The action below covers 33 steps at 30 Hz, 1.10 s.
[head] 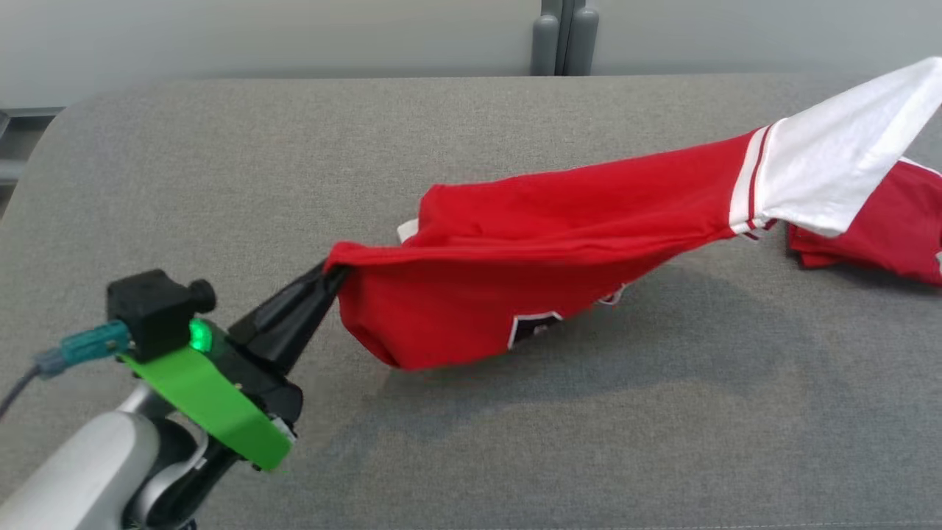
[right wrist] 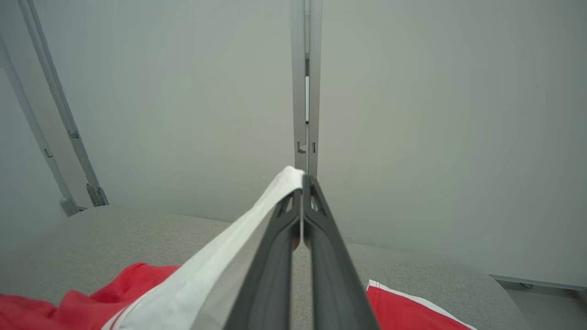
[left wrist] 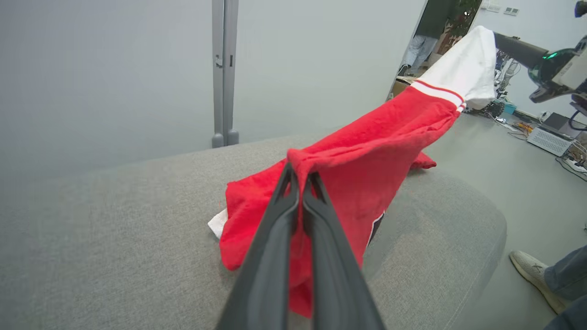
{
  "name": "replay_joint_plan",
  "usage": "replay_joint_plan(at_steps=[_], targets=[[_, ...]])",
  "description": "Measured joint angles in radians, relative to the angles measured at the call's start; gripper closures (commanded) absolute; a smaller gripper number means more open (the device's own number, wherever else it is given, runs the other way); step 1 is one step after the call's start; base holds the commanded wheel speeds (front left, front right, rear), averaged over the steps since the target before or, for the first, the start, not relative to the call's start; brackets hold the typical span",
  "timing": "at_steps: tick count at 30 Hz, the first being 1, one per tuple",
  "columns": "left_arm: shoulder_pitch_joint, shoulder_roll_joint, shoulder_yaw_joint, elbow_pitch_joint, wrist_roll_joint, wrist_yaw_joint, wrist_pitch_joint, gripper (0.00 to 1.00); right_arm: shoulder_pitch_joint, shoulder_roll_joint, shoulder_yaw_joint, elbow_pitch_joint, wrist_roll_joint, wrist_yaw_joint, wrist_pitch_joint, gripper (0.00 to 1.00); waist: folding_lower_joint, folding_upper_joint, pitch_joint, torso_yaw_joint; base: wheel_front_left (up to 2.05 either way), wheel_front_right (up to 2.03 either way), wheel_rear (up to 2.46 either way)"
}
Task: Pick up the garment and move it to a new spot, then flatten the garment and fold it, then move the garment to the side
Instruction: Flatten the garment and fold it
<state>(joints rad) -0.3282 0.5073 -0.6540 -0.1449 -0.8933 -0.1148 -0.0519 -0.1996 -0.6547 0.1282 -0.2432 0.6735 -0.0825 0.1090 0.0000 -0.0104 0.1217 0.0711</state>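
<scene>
Slip risk at both pinch points.
Left fingers (head: 294,313) pinch the red jersey's (head: 552,243) edge, right fingers (right wrist: 270,275) its white sleeve (head: 839,162); pulling apart harder may tear either thin fold free.

Left gripper (head: 333,278): two long, dark, tapering fingers (head: 287,324) of matte finish rose from a black base that carried a bright green bracket (head: 206,401). A boxy black camera block (head: 154,303) with a round knob sat above the bracket beside a glowing green lamp (head: 199,336), and a teal connector (head: 92,346) ran into a grey cable (head: 18,390); the forearm (head: 81,471) behind was rounded and pale silver-grey. Right gripper (right wrist: 303,185): it had the same slender dark fingers, with triangular cut-outs near the tips.
</scene>
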Motion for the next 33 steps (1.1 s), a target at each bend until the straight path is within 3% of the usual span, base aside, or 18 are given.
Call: replay_joint_plan(at_steps=[5,9,15,19,22,26,27,31,33], targets=[[0.001,0.123,0.117,-0.223,-0.055,0.004,0.032,1.00,0.016,-0.015,-0.088,-0.119,0.075,0.000,-0.008,1.00,0.0000,0.0000,-0.028,-0.023,0.00,0.00,0.00],[0.008,0.219,0.214,-0.365,-0.113,0.039,0.069,1.00,0.055,-0.035,-0.160,-0.223,0.133,-0.016,-0.001,1.00,0.0000,0.0000,-0.043,-0.053,0.00,0.00,0.00],[0.026,0.320,0.329,-0.506,-0.235,0.108,0.165,1.00,0.102,-0.086,-0.243,-0.319,0.204,-0.021,0.081,1.00,0.0000,0.0000,-0.050,-0.101,0.00,0.00,0.00],[0.023,0.333,0.352,-0.490,-0.352,0.144,0.246,1.00,0.172,-0.100,-0.176,-0.323,0.282,-0.022,0.182,1.00,0.0000,0.0000,-0.023,-0.118,0.00,0.00,0.00],[0.021,0.331,0.343,-0.387,-0.425,0.166,0.298,1.00,0.179,-0.083,-0.057,-0.304,0.335,0.005,0.242,1.00,0.0000,0.0000,0.009,-0.123,0.00,0.00,0.00],[0.004,0.316,0.258,-0.222,-0.455,0.175,0.377,1.00,0.139,-0.028,0.090,-0.226,0.369,0.022,0.298,1.00,0.0000,0.0000,0.060,-0.123,0.00,0.00,0.00],[-0.035,0.300,0.216,-0.141,-0.434,0.178,0.410,1.00,0.049,0.031,0.121,-0.171,0.369,0.010,0.302,1.00,0.0000,0.0000,0.086,-0.122,0.00,0.00,0.00],[-0.225,0.262,0.211,-0.030,-0.293,0.193,0.407,1.00,-0.304,0.233,0.027,-0.036,0.322,-0.060,0.213,1.00,0.0001,0.0000,0.138,-0.118,0.00,0.00,0.00],[-0.380,0.247,0.223,-0.020,-0.199,0.193,0.388,1.00,-0.491,0.286,-0.044,0.008,0.267,-0.061,0.158,1.00,0.0001,0.0000,0.166,-0.118,0.00,0.00,0.00]])
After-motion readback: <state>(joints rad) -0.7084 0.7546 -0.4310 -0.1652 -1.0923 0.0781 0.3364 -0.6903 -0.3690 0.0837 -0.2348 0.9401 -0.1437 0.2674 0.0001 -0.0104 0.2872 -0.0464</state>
